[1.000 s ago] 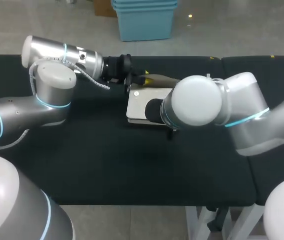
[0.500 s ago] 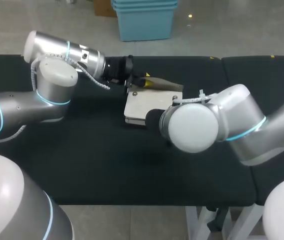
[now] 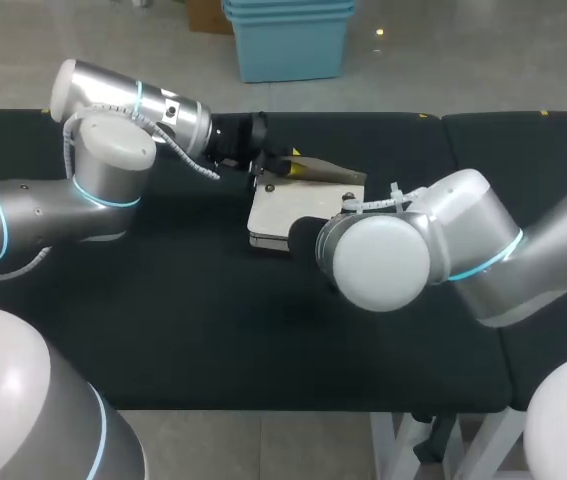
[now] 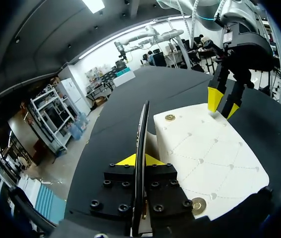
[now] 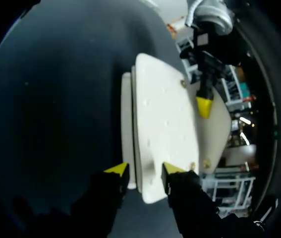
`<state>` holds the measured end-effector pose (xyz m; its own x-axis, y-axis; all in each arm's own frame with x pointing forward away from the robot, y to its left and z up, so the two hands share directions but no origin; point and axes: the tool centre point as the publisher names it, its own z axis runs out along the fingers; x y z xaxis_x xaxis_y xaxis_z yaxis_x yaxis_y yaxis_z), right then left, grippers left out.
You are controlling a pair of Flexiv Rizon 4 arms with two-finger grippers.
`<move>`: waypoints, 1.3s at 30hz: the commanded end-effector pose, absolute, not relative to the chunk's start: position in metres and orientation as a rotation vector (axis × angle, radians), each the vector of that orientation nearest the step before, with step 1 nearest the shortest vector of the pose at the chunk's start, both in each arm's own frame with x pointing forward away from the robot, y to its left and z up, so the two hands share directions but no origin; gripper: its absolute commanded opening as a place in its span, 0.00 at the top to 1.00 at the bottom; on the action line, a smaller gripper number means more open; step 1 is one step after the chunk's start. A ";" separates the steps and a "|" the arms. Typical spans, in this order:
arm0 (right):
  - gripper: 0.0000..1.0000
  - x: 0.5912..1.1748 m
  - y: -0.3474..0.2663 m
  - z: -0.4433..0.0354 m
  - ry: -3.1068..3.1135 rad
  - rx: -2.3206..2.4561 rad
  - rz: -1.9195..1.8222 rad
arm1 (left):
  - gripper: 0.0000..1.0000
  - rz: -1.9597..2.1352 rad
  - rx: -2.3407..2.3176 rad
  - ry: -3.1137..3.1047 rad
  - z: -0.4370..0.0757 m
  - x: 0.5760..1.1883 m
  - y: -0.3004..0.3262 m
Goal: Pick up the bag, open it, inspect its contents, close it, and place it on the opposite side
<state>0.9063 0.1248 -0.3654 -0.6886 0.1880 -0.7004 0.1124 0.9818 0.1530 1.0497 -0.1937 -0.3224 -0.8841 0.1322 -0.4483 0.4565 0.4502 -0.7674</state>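
Note:
A cream quilted bag [image 3: 283, 210] with gold snaps lies on the black table, also seen in the left wrist view [image 4: 204, 153] and the right wrist view [image 5: 162, 119]. My left gripper [image 3: 266, 165] [image 4: 139, 159] is shut on the thin dark edge of the bag's flap [image 4: 142, 124], which stands lifted. My right gripper [image 5: 144, 169] [image 4: 223, 105] stands open at the opposite edge of the bag, one finger on either side of that edge. In the head view the right wrist hides its fingers.
The black table [image 3: 213, 340] spreads wide in front of the bag. A seam [image 3: 445, 150] splits its right part. My left elbow [image 3: 113, 150] and my right elbow [image 3: 378, 260] hang above the table beside the bag.
My right gripper has opened, and that arm has swung toward the table's front. The bag has hardly moved and its flap is still held in the left gripper.

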 end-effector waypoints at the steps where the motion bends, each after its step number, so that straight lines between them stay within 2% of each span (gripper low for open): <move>1: 0.62 0.911 0.122 -0.368 2.327 0.211 0.134 | 1.00 -1.419 0.517 2.385 -0.325 1.051 -0.193; 5: 0.67 0.914 0.120 -0.369 2.322 0.215 0.137 | 1.00 -1.421 0.534 2.388 -0.325 1.049 -0.192; 7: 0.74 0.916 0.120 -0.370 2.321 0.215 0.138 | 1.00 -1.424 0.546 2.386 -0.325 1.048 -0.192; 8: 0.80 0.916 0.120 -0.371 2.321 0.217 0.140 | 1.00 -1.424 0.547 2.385 -0.325 1.048 -0.192; 10: 1.00 0.917 0.120 -0.372 2.322 0.220 0.146 | 1.00 -1.426 0.556 2.378 -0.326 1.046 -0.190; 38: 1.00 0.914 0.121 -0.378 2.327 0.239 0.167 | 1.00 -1.263 0.871 2.114 -0.342 1.009 -0.181; 39: 1.00 0.914 0.121 -0.378 2.327 0.239 0.167 | 0.95 -1.260 0.868 2.109 -0.342 1.008 -0.180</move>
